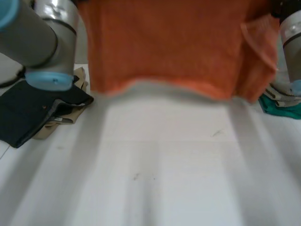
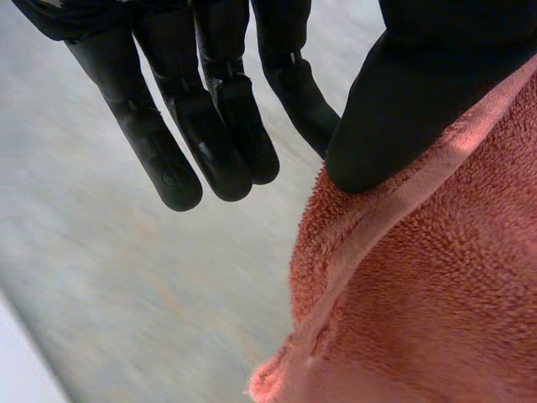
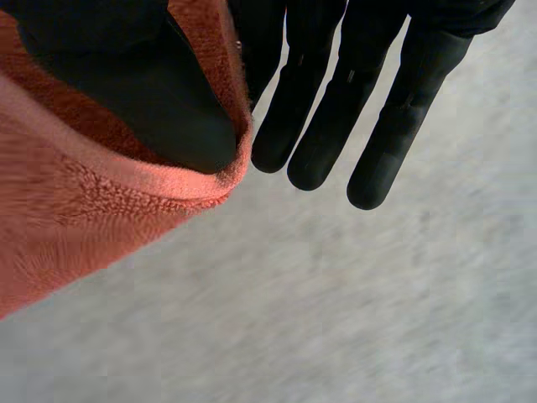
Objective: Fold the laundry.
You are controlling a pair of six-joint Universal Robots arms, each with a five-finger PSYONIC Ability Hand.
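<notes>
The orange towel (image 1: 164, 47) hangs spread above the far edge of the desk (image 1: 164, 165), its lower hem clear of the surface. The left robot hand (image 2: 403, 101) pinches one top corner of the towel (image 2: 419, 294) under its thumb, other fingers (image 2: 210, 143) straight. The right robot hand (image 3: 126, 75) pinches the other corner of the towel (image 3: 75, 218) likewise. A dark garment (image 1: 28, 113) on a beige one (image 1: 56, 123) lies at the desk's left edge, a green cloth (image 1: 282, 109) at its right edge.

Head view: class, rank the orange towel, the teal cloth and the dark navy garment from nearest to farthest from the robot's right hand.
1. The orange towel: nearest, pinched by the right hand itself, hanging across the middle.
2. The teal cloth: lying at the right side, beside the towel's right edge.
3. The dark navy garment: farthest, lying at the far left side.
</notes>
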